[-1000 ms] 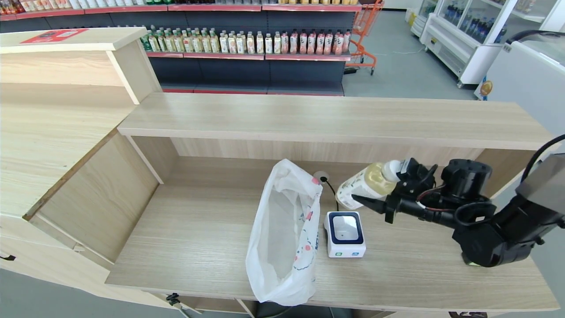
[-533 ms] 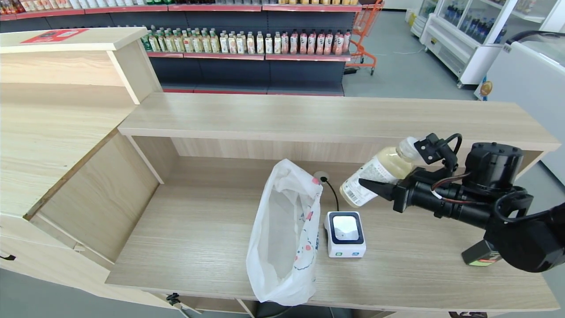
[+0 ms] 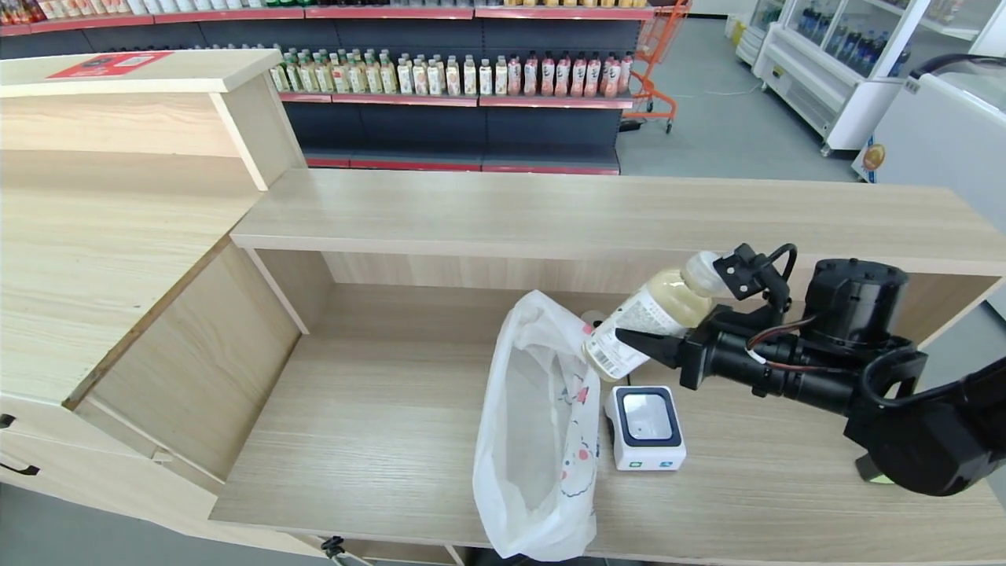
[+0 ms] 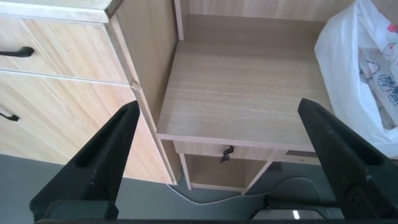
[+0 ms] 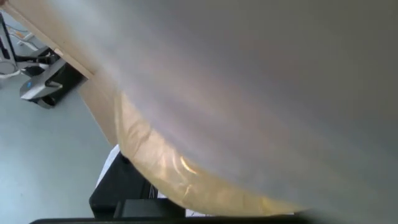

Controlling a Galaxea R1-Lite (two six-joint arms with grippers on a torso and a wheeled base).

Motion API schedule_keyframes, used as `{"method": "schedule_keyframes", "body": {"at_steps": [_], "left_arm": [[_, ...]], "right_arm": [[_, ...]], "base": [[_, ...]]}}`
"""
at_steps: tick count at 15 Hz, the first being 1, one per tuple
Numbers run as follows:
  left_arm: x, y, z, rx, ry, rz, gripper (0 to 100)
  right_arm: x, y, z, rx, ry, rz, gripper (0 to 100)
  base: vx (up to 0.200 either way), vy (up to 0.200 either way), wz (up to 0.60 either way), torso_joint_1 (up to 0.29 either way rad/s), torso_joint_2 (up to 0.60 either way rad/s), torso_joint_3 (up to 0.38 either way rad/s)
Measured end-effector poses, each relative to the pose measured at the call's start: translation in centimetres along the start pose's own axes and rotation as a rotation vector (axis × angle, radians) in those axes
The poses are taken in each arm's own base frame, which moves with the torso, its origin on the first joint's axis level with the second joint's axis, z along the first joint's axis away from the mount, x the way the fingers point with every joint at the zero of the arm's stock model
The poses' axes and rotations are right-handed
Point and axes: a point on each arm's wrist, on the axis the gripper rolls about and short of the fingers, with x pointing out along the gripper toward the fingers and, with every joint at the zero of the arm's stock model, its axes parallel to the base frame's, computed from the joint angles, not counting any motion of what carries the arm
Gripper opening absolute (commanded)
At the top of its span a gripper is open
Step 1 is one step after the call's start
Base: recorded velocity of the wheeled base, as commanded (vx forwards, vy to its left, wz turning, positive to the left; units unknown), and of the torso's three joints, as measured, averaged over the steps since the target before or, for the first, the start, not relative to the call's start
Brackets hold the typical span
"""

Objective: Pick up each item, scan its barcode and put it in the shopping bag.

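Observation:
My right gripper (image 3: 656, 328) is shut on a bottle of pale yellow drink (image 3: 644, 318) with a white cap and a white label. It holds the bottle tilted in the air, barcode end lowest, above the gap between the white shopping bag (image 3: 542, 440) and the scanner (image 3: 644, 424). The bag stands open on the lower counter (image 3: 377, 440), just left of the small white scanner with its dark window. The bottle (image 5: 186, 180) sits very close in the right wrist view. My left gripper (image 4: 217, 155) hangs open above the counter's front edge, left of the bag (image 4: 367, 68).
A raised wooden ledge (image 3: 597, 216) runs above the back of the counter. A small dark and green item (image 3: 871, 472) lies at the counter's right end, partly behind my right arm. Store shelves of bottles (image 3: 448, 75) stand beyond.
The right arm first lifted the bottle, then carried it left from beside the scanner toward the bag's mouth. The head camera has shifted, so the whole scene sits slightly further right.

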Motion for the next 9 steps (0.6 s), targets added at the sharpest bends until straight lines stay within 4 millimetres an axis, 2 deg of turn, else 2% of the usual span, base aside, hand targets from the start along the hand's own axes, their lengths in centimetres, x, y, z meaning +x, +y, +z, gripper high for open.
{"method": "schedule_keyframes", "body": {"at_steps": [3,9], "left_arm": [[0.0,0.0,0.0,-0.001,0.0,-0.001,100],[0.0,0.0,0.0,-0.001,0.0,0.0,100]], "right_arm": [[2.1,0.8,-1.2,0.005,0.031,0.048,0],[7.1,-0.1,-5.3,-0.103,0.097,0.083,0]], "base": [[0.0,0.0,0.0,0.0,0.0,0.0],[0.0,0.0,0.0,0.0,0.0,0.0]]}}
